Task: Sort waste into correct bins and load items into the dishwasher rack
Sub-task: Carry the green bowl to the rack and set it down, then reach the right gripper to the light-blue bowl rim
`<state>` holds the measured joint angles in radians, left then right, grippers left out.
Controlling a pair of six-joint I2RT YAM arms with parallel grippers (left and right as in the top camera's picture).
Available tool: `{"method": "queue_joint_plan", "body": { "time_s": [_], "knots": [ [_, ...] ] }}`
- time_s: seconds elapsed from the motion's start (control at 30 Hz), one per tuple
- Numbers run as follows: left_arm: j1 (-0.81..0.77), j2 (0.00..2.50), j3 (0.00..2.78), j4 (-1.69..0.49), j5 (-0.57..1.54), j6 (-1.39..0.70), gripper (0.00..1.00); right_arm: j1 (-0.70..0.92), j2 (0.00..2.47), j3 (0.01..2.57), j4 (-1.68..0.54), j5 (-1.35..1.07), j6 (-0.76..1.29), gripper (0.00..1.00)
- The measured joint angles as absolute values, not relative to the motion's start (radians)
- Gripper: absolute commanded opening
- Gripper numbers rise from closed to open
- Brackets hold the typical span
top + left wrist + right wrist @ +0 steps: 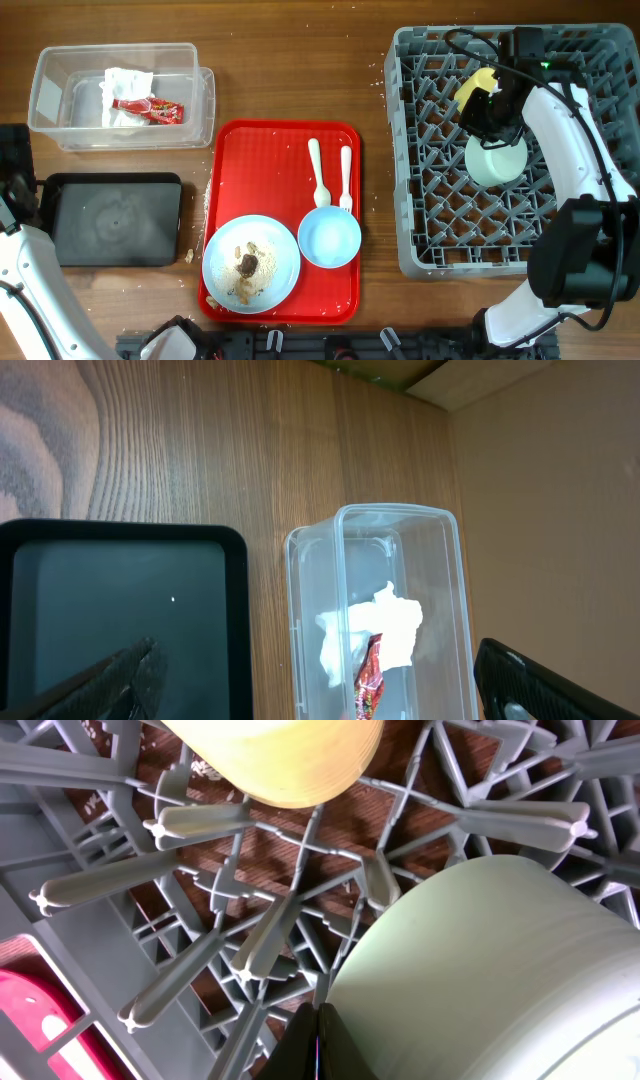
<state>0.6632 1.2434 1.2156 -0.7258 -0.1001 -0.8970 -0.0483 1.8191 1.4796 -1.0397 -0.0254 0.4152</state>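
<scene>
The grey dishwasher rack (pixel 420 235) holds the yellow cup (pixel 476 85) and the upturned pale green bowl (pixel 497 162). My right gripper (pixel 318 1042) is shut, empty, beside the bowl's (pixel 490 970) left edge, under the cup (pixel 280 760). The clear tub (pixel 50 100) holds the white napkin (pixel 125 84) and red wrapper (pixel 152 110). The black tray (pixel 115 220) is empty. My left gripper (pixel 325 700) is open above the tub (pixel 400 530) and black tray (pixel 110 590). The blue plate (pixel 275 265) carries food scraps (pixel 247 263); the blue bowl (pixel 329 238), spoon (pixel 318 172) and fork (pixel 346 175) lie beside it.
The plate, blue bowl, spoon and fork all sit on a red serving tray (pixel 260 160) in the middle of the wooden table. Crumbs lie on the tray and by its left edge. The rack's upright pegs (pixel 200 820) crowd my right gripper.
</scene>
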Motion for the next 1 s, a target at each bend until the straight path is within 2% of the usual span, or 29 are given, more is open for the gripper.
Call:
{"method": "queue_joint_plan", "body": {
  "time_s": [0.23, 0.3, 0.33, 0.47, 0.5, 0.53, 0.6, 0.7, 0.73, 0.77, 0.8, 0.87, 1.0],
  "knots": [
    [0.663, 1.243, 1.216, -0.726, -0.1, -0.897, 1.0, -0.043, 1.813, 1.415, -1.036, -0.033, 0.415, 0.04],
    [0.663, 1.243, 1.216, -0.726, -0.1, -0.897, 1.0, -0.043, 1.804, 1.422, -1.078, -0.033, 0.415, 0.08],
    [0.663, 1.243, 1.216, -0.726, -0.1, -0.897, 1.0, -0.043, 1.792, 1.435, -1.105, -0.033, 0.414, 0.17],
    [0.663, 1.243, 1.216, -0.726, -0.1, -0.897, 1.0, -0.059, 1.68, 1.5, -1.121, -0.114, 0.349, 0.41],
    [0.663, 1.243, 1.216, -0.726, -0.1, -0.897, 1.0, -0.06, 1.642, 1.516, -1.116, -0.158, 0.328, 0.45],
    [0.663, 1.243, 1.216, -0.726, -0.1, -0.897, 1.0, -0.06, 1.601, 1.525, -1.106, -0.212, 0.305, 0.56],
    [0.663, 1.243, 1.216, -0.726, -0.1, -0.897, 1.0, -0.05, 1.522, 1.533, -1.087, -0.303, 0.269, 0.65],
    [0.663, 1.243, 1.216, -0.726, -0.1, -0.897, 1.0, 0.017, 1.46, 1.534, -1.079, -0.347, 0.239, 0.69],
    [0.663, 1.243, 1.216, -0.726, -0.1, -0.897, 1.0, 0.066, 1.442, 1.534, -1.07, -0.36, 0.236, 0.75],
    [0.663, 1.243, 1.216, -0.726, -0.1, -0.897, 1.0, 0.129, 1.422, 1.534, -1.06, -0.367, 0.232, 0.89],
    [0.663, 1.243, 1.216, -0.726, -0.1, -0.897, 1.0, 0.198, 1.404, 1.534, -1.045, -0.365, 0.229, 0.99],
    [0.663, 1.243, 1.216, -0.726, -0.1, -0.897, 1.0, 0.354, 1.388, 1.534, -1.026, -0.358, 0.218, 0.98],
    [0.663, 1.243, 1.216, -0.726, -0.1, -0.897, 1.0, 0.619, 1.516, 1.538, -1.008, -0.335, 0.246, 0.71]
  ]
}}
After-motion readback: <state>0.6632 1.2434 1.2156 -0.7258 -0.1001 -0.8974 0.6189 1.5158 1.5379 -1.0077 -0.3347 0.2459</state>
